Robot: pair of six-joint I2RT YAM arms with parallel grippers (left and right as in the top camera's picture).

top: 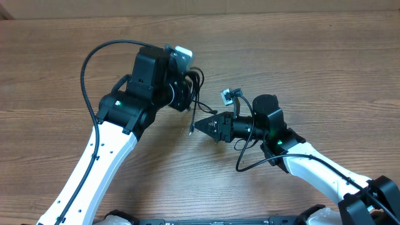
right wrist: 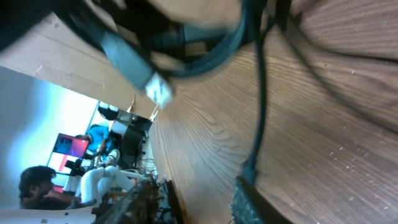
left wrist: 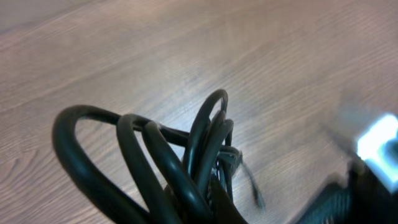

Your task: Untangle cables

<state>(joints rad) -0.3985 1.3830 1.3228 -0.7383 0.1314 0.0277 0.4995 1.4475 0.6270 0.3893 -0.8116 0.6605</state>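
Overhead, your left claw (top: 187, 87) is closed on the cables (top: 197, 84), a black tangle just toward 12 o'clock from the middle of the bench (top: 300, 56). One strand (top: 193, 115) trails toward 6 o'clock, ending beside your right claw (top: 199, 125).

In the left wrist view, the cables (left wrist: 155, 162) loop up thick and black over the bench (left wrist: 186, 50).

In the right wrist view, a strand (right wrist: 260, 93) runs from 12 toward 6 o'clock, down to a fingertip (right wrist: 252, 200). That claw does not grip it.
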